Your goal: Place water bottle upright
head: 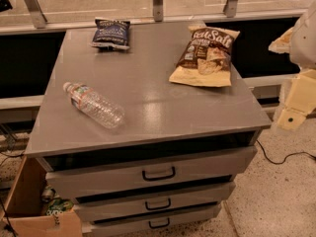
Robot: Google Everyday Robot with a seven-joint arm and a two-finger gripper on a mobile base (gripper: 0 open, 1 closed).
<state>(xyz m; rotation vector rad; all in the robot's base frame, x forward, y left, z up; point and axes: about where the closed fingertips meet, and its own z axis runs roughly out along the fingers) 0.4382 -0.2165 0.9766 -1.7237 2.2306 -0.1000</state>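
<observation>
The water bottle (94, 104) is a small clear ribbed bottle with a white cap and a red, white and blue label band near its neck. It lies on its side on the left part of the grey cabinet top (148, 98), cap pointing to the back left. My gripper (295, 106) shows as cream-coloured parts at the right edge of the view. It is beyond the cabinet's right side, far from the bottle and holding nothing that I can see.
A tan and brown chip bag (205, 56) lies at the back right of the top. A dark blue snack bag (111, 33) lies at the back left. Three drawers (158, 174) with black handles face front. A cardboard box (39, 216) stands on the floor at the lower left.
</observation>
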